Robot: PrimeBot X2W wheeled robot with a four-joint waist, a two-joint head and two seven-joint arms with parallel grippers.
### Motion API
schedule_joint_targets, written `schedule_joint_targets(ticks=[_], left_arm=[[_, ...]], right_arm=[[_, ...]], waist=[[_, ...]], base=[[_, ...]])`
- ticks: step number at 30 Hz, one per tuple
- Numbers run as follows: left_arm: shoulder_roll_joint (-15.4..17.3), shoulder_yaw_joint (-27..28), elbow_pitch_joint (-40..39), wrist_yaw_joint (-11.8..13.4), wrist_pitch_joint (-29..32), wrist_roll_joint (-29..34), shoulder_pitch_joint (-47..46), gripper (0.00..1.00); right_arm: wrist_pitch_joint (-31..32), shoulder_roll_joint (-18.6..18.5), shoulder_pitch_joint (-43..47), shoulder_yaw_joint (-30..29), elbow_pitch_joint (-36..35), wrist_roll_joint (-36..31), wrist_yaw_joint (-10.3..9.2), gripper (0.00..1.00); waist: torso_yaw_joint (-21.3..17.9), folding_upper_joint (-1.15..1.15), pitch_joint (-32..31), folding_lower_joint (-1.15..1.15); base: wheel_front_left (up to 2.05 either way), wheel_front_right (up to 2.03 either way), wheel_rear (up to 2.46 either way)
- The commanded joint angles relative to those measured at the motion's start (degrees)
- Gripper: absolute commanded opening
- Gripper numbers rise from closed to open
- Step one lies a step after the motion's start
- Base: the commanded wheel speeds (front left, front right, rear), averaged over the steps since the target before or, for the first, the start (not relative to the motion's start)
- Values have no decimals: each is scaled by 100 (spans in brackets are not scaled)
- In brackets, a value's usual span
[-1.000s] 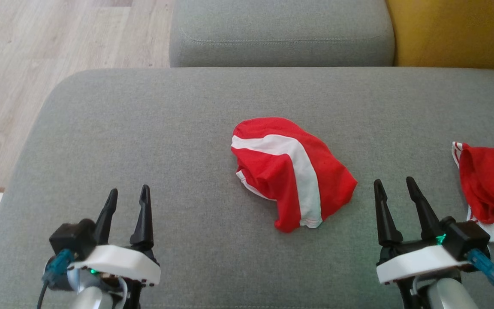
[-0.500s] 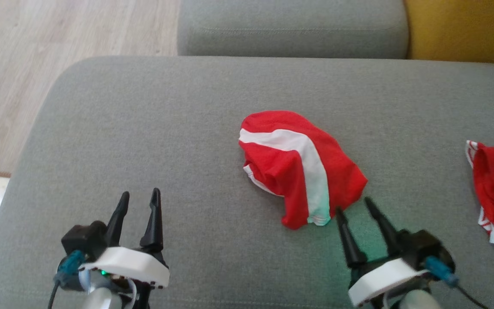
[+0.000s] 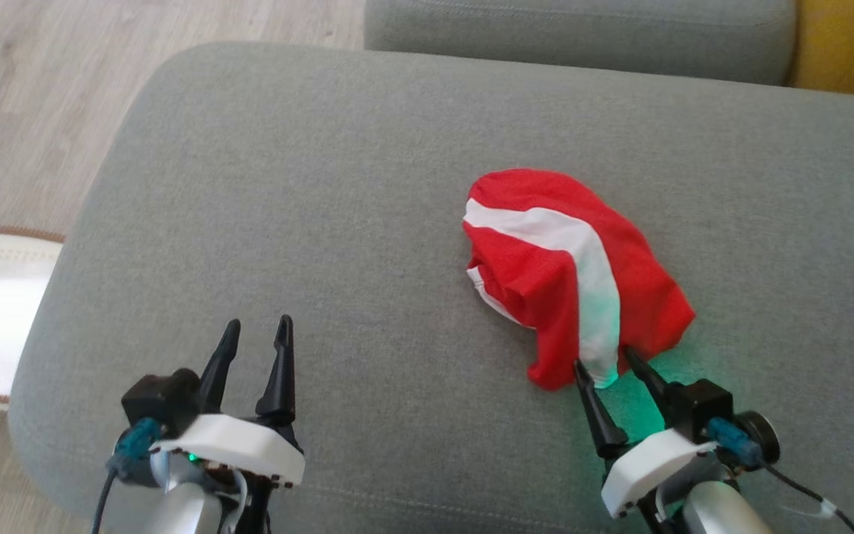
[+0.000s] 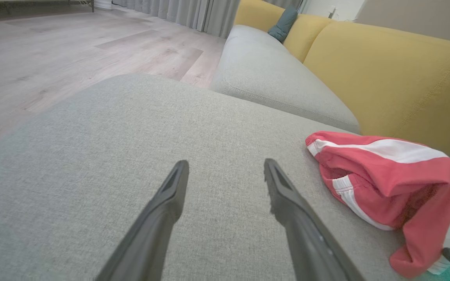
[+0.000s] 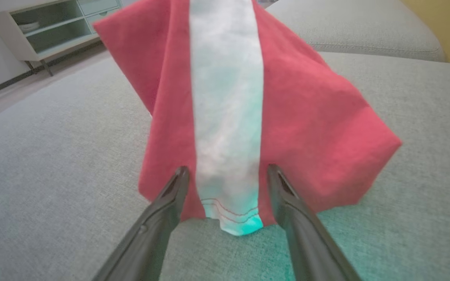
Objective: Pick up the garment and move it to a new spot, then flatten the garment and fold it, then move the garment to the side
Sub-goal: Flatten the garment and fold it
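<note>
Now the right gripper (image 3: pixel 603 358) has closed in on the 6 o'clock hem of the crumpled red garment with a white stripe (image 3: pixel 575 274). Its fingers (image 3: pixel 594 404) are spread either side of the stripe, not yet pinching. The garment lies unlifted on the grey fabric sofa cushion (image 3: pixel 323 185). At its 8 o'clock the left gripper (image 3: pixel 259 322) waits, fingers spread. The first pick-up looks imminent.

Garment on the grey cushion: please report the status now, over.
Right claw open, astride near hem of garment, not gripping. Left claw open, apart from it. Nothing blocks the way.
</note>
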Motion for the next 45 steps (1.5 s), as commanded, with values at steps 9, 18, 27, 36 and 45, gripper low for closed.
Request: schedule_joint_targets(ticks=[9,18,27,36,45], left_arm=[[-83,265,-99,-67,-72,115,-368,100],[-119,417,28,-130,-72,101,-204,100],[-144,461,6,-153,-72,42,12,100],[-151,429,-4,-174,-72,17,35,100],[-151,359,66,-210,-72,75,-133,100]], right_arm=[[-151,-18,-509,30,321,-38,-5,0],[-217,-18,-341,-270,265,-561,-5,0],[77,-1138,-212,83,-536,-1848,-5,0],[532,-1995,252,-148,-1391,-1831,-5,0],[1113,-1661,1244,-287,-1593,-1586,-5,0]], waist=[[135,0,120,0],[-217,0,-357,0],[-597,0,-844,0],[-849,0,-884,0],[-1009,0,-730,0]], base=[[0,0,0],[0,0,0],[0,0,0],[0,0,0],[0,0,0]])
